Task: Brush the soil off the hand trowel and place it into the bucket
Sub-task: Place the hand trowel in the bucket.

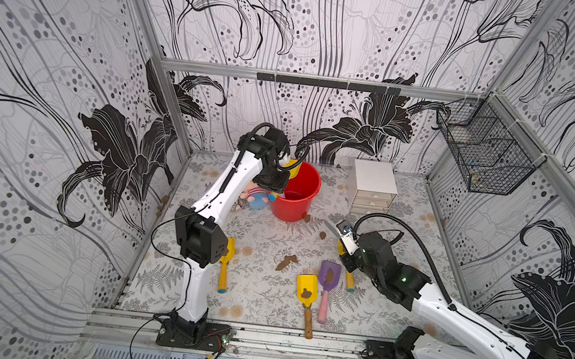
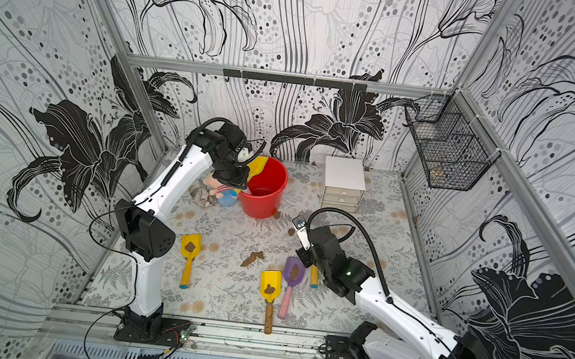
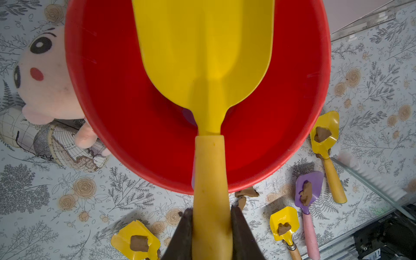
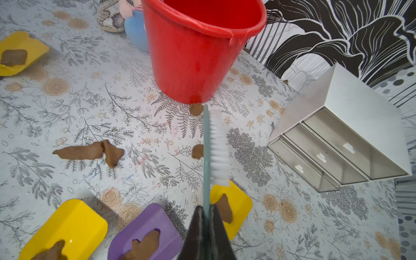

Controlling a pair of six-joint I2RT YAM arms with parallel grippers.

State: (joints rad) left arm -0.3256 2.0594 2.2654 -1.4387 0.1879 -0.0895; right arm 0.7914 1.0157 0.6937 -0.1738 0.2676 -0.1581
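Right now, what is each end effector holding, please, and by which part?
The left end effector holds the yellow trowel by its handle; the right end effector holds the brush by its handle.

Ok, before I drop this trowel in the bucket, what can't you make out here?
- Bucket floor: left wrist view, held yellow trowel covers most; purple patch beside its neck unidentifiable.
- Trowel tip: cut off by that view's edge.
- Left gripper: hidden behind its wrist in both top views.
- Wire basket contents: too small, top views.

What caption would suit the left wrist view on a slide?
Two dark fingers grip a clean yellow plastic trowel by its handle, blade over the round red plastic bucket.
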